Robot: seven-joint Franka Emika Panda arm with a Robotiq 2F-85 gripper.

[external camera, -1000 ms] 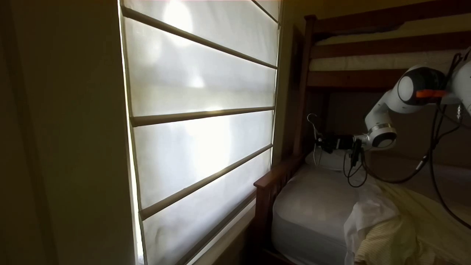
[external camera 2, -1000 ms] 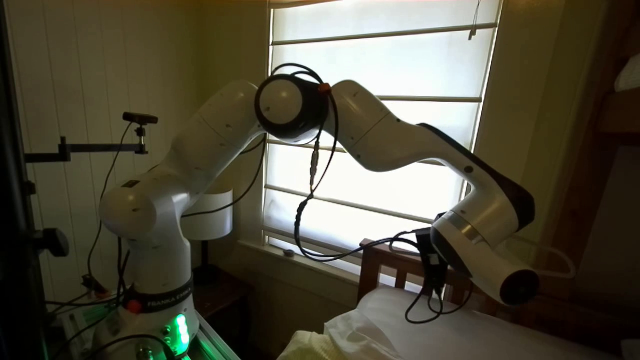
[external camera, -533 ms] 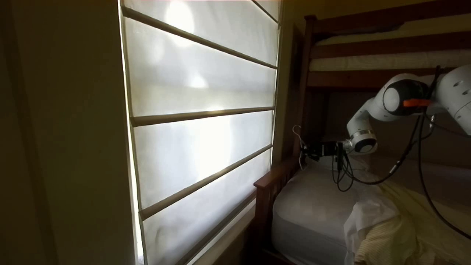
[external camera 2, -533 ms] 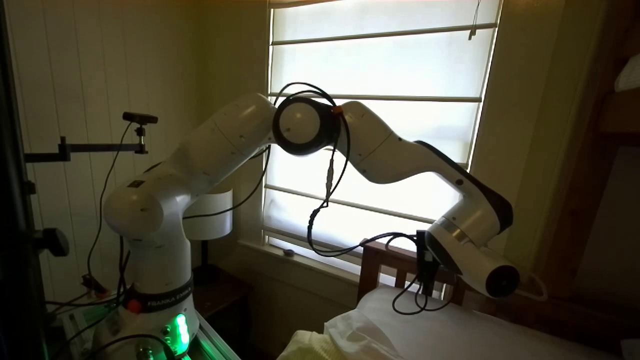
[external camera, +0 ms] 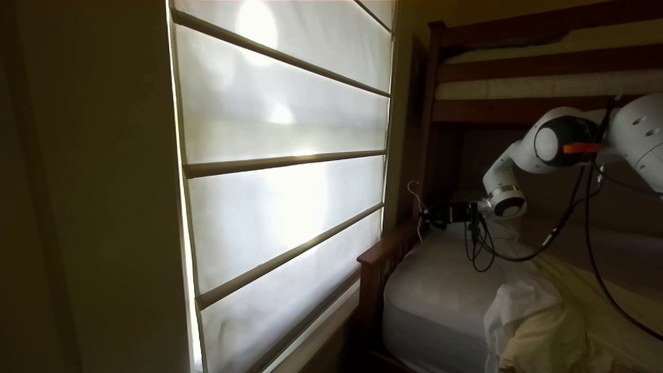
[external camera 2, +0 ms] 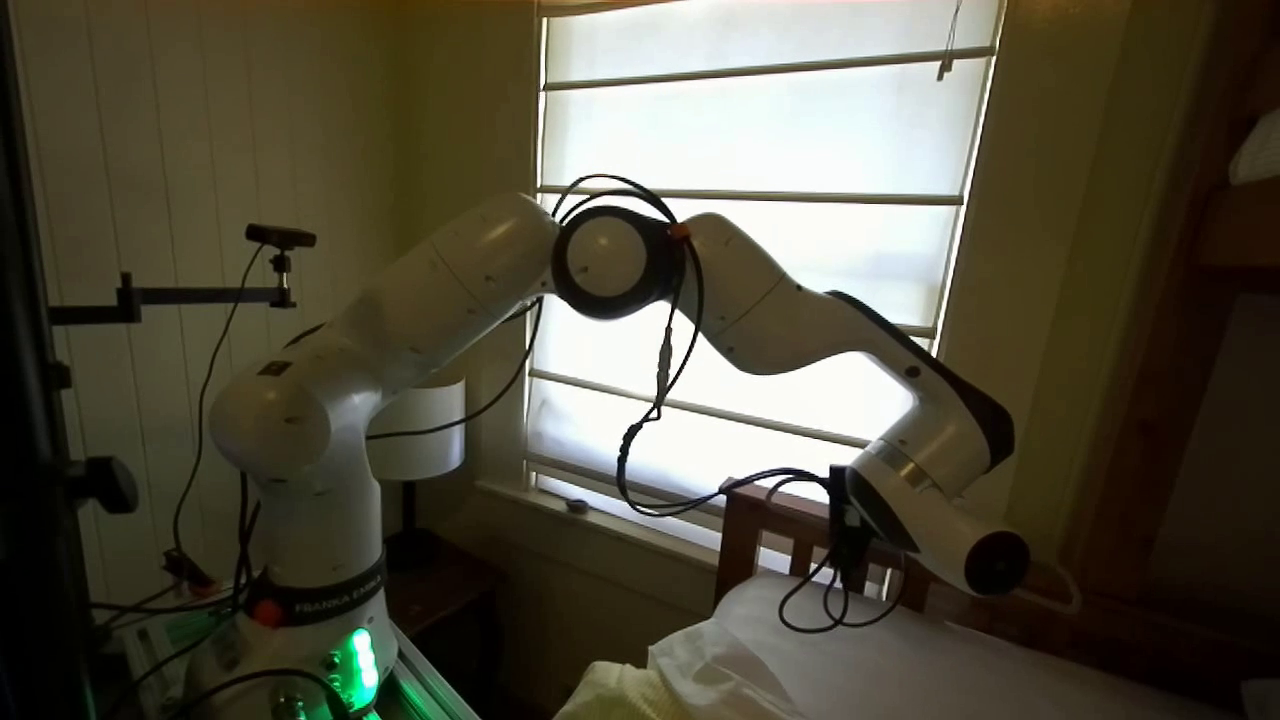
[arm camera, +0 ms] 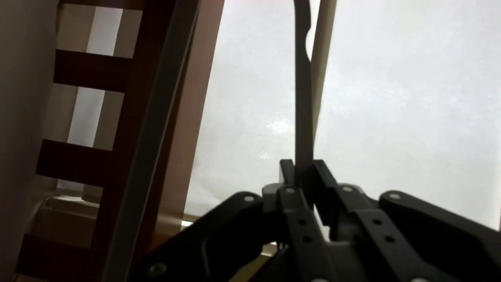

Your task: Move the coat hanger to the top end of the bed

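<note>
The coat hanger (external camera: 416, 195) is pale and thin, held upright with its hook up, near the wooden rail at the window end of the bed. My gripper (external camera: 424, 213) is shut on it. In the wrist view the fingertips (arm camera: 302, 170) pinch a flat bar of the hanger (arm camera: 303, 98) that looks dark against the light. In an exterior view a pale curved piece of the hanger (external camera 2: 1058, 588) shows past the wrist, and the fingers are hidden behind the arm. The bed's bare mattress (external camera: 440, 290) lies below the hanger; it shows in both exterior views (external camera 2: 900, 665).
The wooden slatted bed end (external camera: 386, 248) stands beside the window blind (external camera: 290, 207); its slats (arm camera: 92, 70) are left in the wrist view. An upper bunk rail (external camera: 492, 110) is above. Crumpled bedding (external camera: 549, 321) lies on the near mattress. Cables (external camera: 479, 254) hang under the wrist.
In an exterior view the gripper and hanger have moved left and down, toward the window-side bed end. In both exterior views the arm's elbow has lowered. The hanger stays gripped.
</note>
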